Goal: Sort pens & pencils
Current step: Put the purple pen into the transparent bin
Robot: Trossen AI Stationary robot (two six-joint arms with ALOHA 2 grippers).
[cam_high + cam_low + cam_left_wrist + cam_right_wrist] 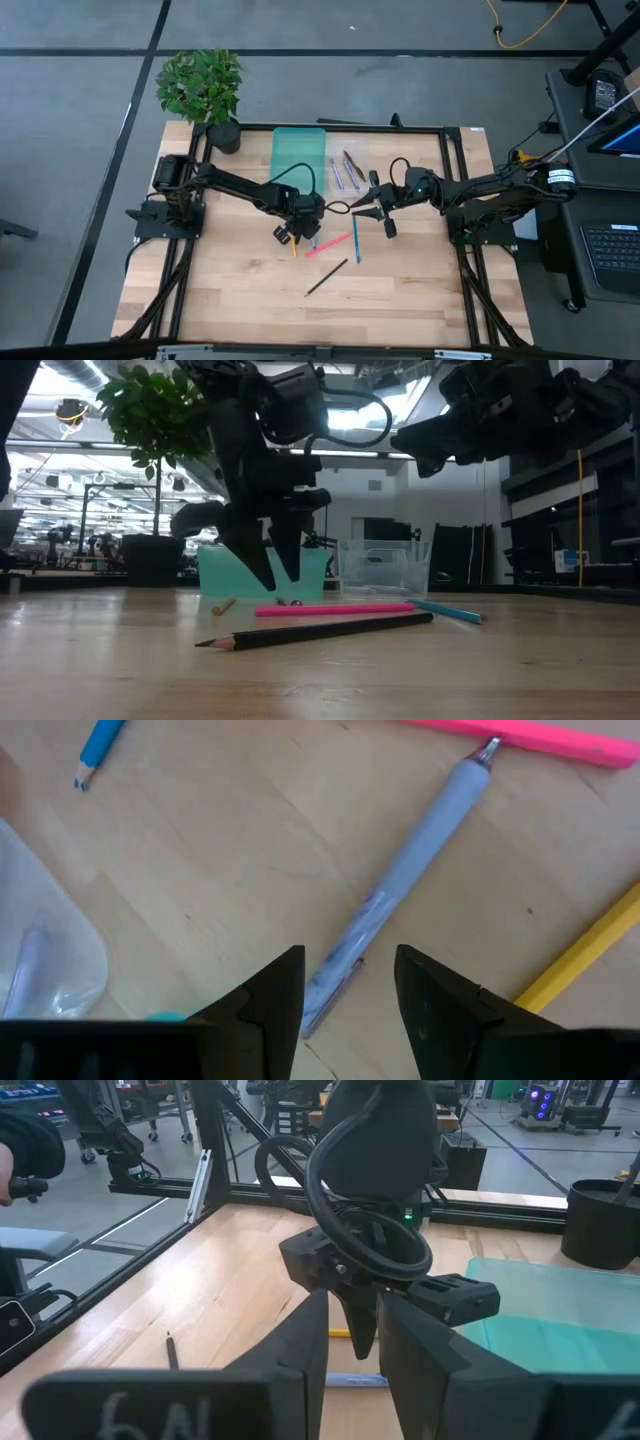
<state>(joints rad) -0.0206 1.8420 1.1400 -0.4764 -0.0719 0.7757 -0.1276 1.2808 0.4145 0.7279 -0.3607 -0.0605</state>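
Nearest us lies a dark pencil (320,630), then a pink one (335,609) and a blue one (447,611) on the table (240,290). The left gripper (348,982) hangs low over a grey-lilac pen (400,885) — fingers partly open, straddling it. The right gripper (385,218) hovers higher, partly parted, empty — teal tray (299,155) behind.

table (230,300): wood | on it: teal tray (298,152), clear tray (345,170), potted plant (205,95), pens & pencils (328,245)
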